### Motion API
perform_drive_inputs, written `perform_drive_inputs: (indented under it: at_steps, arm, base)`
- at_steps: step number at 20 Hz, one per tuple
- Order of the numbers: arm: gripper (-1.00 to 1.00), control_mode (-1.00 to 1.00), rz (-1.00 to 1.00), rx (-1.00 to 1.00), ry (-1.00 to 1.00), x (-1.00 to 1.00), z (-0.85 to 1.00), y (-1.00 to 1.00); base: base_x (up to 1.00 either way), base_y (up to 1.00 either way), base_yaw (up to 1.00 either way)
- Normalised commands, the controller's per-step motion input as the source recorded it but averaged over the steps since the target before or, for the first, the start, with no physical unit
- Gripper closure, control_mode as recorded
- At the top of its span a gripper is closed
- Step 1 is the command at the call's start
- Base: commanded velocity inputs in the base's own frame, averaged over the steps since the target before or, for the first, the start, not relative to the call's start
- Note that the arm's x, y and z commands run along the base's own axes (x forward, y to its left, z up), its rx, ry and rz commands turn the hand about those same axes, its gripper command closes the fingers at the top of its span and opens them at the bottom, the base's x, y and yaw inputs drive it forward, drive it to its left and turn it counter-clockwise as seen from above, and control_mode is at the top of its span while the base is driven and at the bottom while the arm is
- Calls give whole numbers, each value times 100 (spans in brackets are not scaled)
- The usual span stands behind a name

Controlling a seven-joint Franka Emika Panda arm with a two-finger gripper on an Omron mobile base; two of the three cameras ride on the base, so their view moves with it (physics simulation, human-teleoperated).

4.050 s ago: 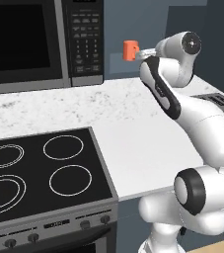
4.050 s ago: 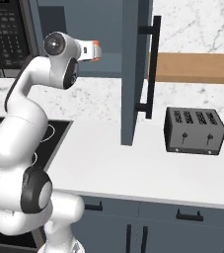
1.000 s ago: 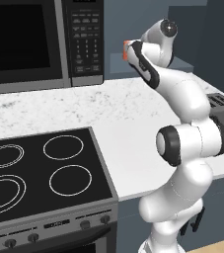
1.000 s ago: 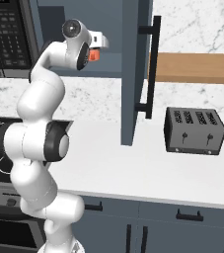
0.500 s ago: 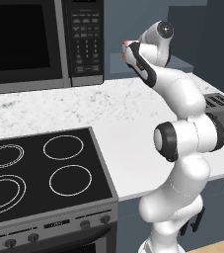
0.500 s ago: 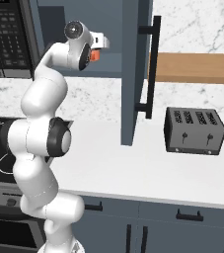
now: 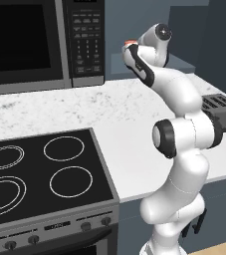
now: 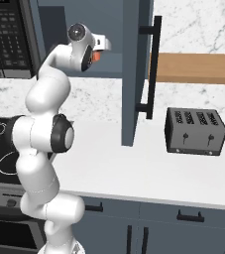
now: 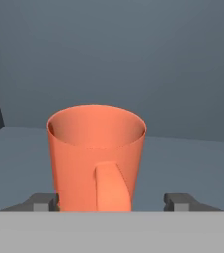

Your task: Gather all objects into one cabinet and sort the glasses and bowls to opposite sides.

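Observation:
An orange cup (image 9: 96, 158) with a handle facing the camera stands upright on the grey-blue shelf (image 9: 192, 163) of the cabinet. My gripper (image 9: 111, 200) is open around its lower part. The left finger (image 9: 44, 201) is at the cup's wall and the right finger (image 9: 177, 201) stands clear of it. From the left base, a sliver of the orange cup (image 7: 131, 43) shows by the hand inside the cabinet (image 7: 184, 62). From the right base, the cup (image 8: 96, 56) peeks out beside the gripper (image 8: 102, 49), left of the cabinet door (image 8: 134, 74).
The door's black bar handle (image 8: 153, 64) hangs right of the arm. A microwave (image 7: 35, 40) sits left of the cabinet, above a black stove (image 7: 40, 174). On the white counter (image 8: 114, 168) stands a toaster (image 8: 196, 131). A wooden shelf (image 8: 198, 67) runs behind it.
Four seconds back the hand was already at the orange cup inside the cabinet. Over the last second the arm has hardly moved.

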Motion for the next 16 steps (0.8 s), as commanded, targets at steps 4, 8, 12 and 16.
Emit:
perform_drive_inputs:
  at_steps: [4, 8, 12, 16]
  arm:
    - [100, -100, 0, 0, 0, 17, -13, 0]
    - [100, -100, 0, 0, 0, 13, -10, 0]
    - [100, -100, 0, 0, 0, 26, -7, 0]
    - [100, -100, 0, 0, 1, 27, 0, 0]
  base:
    - [0, 0, 0]
    - [0, 0, 0]
    - [0, 0, 0]
    - [0, 0, 0]
